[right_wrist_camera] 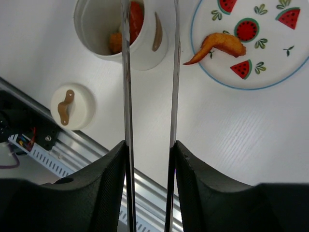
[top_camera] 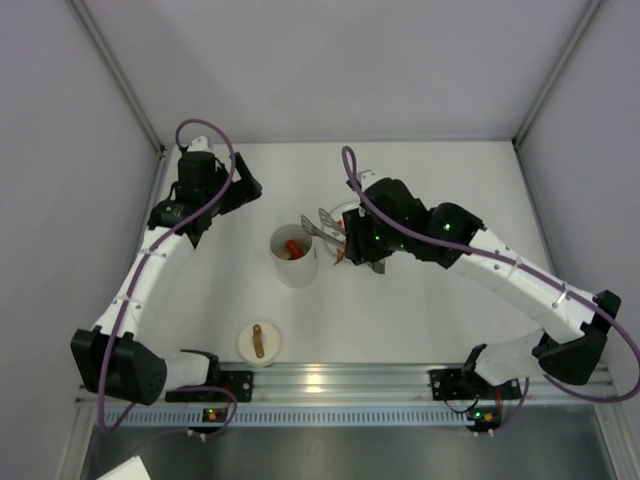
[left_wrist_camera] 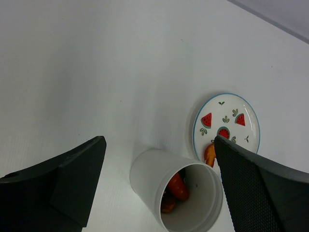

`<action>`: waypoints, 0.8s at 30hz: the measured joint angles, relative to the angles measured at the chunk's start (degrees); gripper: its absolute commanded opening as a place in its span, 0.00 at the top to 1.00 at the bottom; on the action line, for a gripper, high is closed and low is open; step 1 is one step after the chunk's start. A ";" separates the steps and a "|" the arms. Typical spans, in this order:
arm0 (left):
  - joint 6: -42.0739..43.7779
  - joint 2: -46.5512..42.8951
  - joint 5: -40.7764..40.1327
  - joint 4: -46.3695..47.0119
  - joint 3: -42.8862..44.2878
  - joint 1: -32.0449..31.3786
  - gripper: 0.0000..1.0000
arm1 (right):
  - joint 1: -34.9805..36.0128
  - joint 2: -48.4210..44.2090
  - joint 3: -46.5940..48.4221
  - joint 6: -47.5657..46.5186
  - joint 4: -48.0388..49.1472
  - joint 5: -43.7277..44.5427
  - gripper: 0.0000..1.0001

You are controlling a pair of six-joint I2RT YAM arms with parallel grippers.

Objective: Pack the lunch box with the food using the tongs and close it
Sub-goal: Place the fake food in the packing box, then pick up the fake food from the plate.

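The lunch box [top_camera: 298, 272], a white cup, stands open mid-table with red and orange food [right_wrist_camera: 129, 21] inside it. Its round lid [top_camera: 259, 342] with a brown strap lies near the front rail. My right gripper [right_wrist_camera: 149, 145] is shut on the tongs [right_wrist_camera: 126, 96], whose two slim arms stand apart and reach over the lunch box [right_wrist_camera: 140, 57]. Nothing shows between the arms; their tips run out of the right wrist view. One orange food piece [right_wrist_camera: 219, 43] lies on the plate [right_wrist_camera: 275, 43]. My left gripper [left_wrist_camera: 159, 145] hangs open behind and to the left of the lunch box [left_wrist_camera: 149, 174], holding nothing.
The watermelon-patterned plate [left_wrist_camera: 231, 99] sits just right of the cup, partly under the right arm in the top view. An aluminium rail [top_camera: 340, 380] runs along the near edge. Grey walls close in the table on three sides.
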 measured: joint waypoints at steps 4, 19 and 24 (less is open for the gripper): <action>0.00 0.02 0.00 0.00 0.00 0.00 0.01 | -2.40 -2.25 -0.66 0.46 -1.09 3.30 0.58; 0.00 0.02 -0.39 -0.02 -0.02 0.00 0.01 | -7.82 -6.93 -18.97 4.74 0.72 3.32 0.57; 0.00 0.00 -0.42 -0.02 0.00 0.00 0.01 | -9.75 -4.68 -20.98 5.42 4.11 0.35 0.57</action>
